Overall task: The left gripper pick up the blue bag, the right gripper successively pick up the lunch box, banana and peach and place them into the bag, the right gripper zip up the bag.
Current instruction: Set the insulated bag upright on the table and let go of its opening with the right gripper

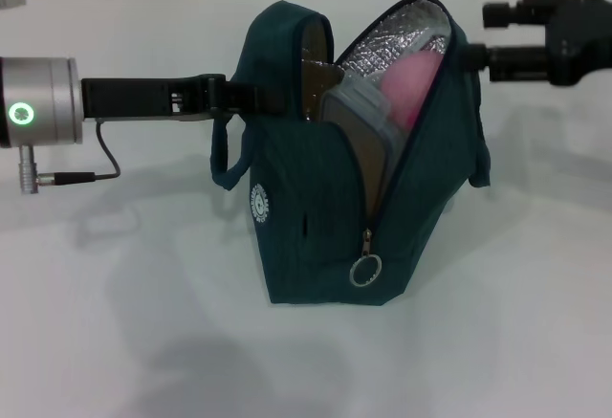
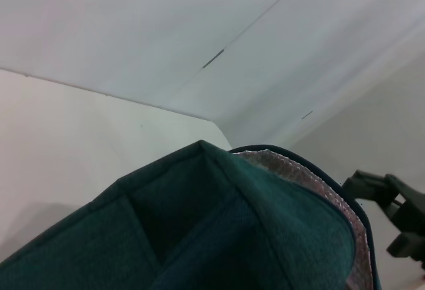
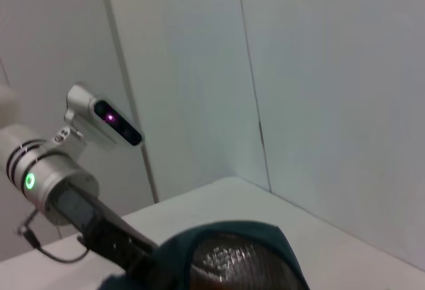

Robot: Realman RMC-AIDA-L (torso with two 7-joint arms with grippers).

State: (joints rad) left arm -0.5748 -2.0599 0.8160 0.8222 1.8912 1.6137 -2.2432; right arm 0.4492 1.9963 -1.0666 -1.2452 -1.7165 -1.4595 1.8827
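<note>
the left gripper, jaws clamped on the blue bag, keeps it upright on the desk for zipping. lunch box and peach sit inside. right gripper hovers beside the rim; jaws are open.

Silver wrist, green ring light

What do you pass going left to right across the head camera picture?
Left arm's silver wrist → left gripper at the bag's side → blue bag → lunch box → peach → right gripper.
</note>
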